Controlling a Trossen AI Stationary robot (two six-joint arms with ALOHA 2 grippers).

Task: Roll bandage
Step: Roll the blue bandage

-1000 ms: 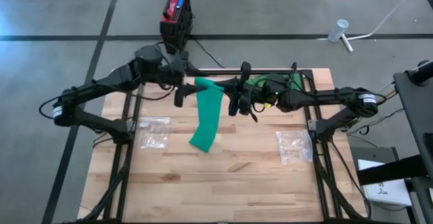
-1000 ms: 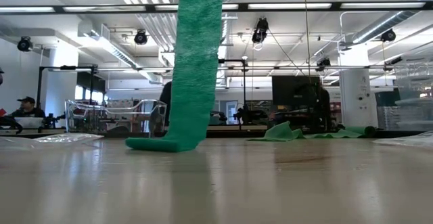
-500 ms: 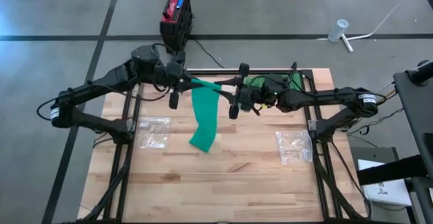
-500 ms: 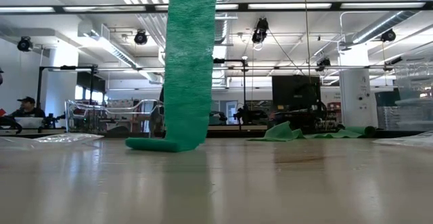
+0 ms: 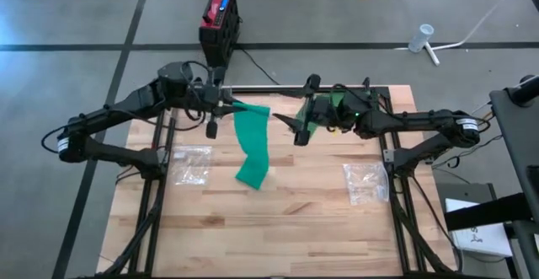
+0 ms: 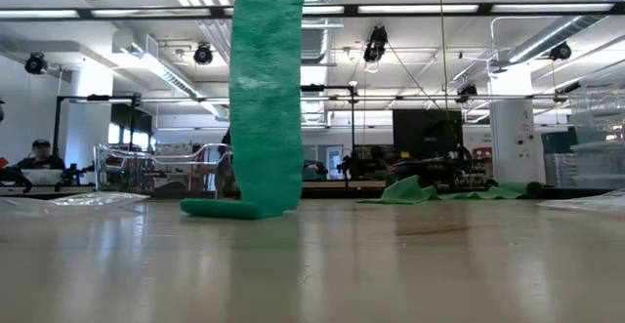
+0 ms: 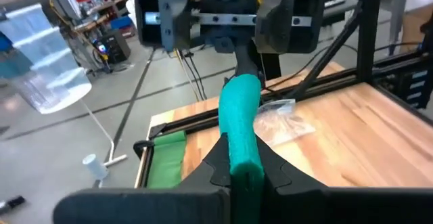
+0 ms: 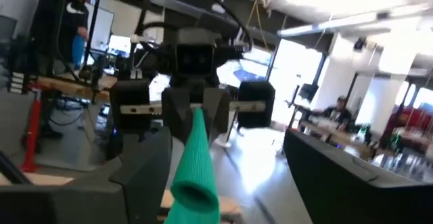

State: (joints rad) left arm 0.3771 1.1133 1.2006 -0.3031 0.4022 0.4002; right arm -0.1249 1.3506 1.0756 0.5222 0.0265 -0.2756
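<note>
The green bandage [image 5: 252, 143] hangs as one long flat strip of crinkled, woven-looking cloth. Its upper end is pinched between the left gripper's [image 5: 221, 110] fingers, which are closed tight on it, and from there it drops below them to the wooden worktop [image 5: 278, 220]. Its bottom end lies folded over on the boards in a small flat heap. From table height the strip [image 6: 265, 89] reads as a nearly straight vertical band, slightly wider at the top, and its upper end and both sets of fingers are cut off above that picture.

The right gripper [image 5: 303, 124] sits just beside the strip, facing the left one, with its fingers spread wide and nothing held between them. In its own camera the bandage [image 8: 195, 163] runs out from the left arm's closed fingers toward the lens, through the open gap, touching neither side as far as I can see.

In the left wrist camera the strip [image 7: 241, 126] rises from between the two pressed fingers [image 7: 215, 166].

Past the right fingers, at the worktop's far edge, lies a second bunch of green cloth [image 5: 330, 104], partly hidden under that arm. Two clear plastic bags [image 5: 190, 164] lie flat on the boards, one on each side, well apart from the strip; their contents are hard to make out.
</note>
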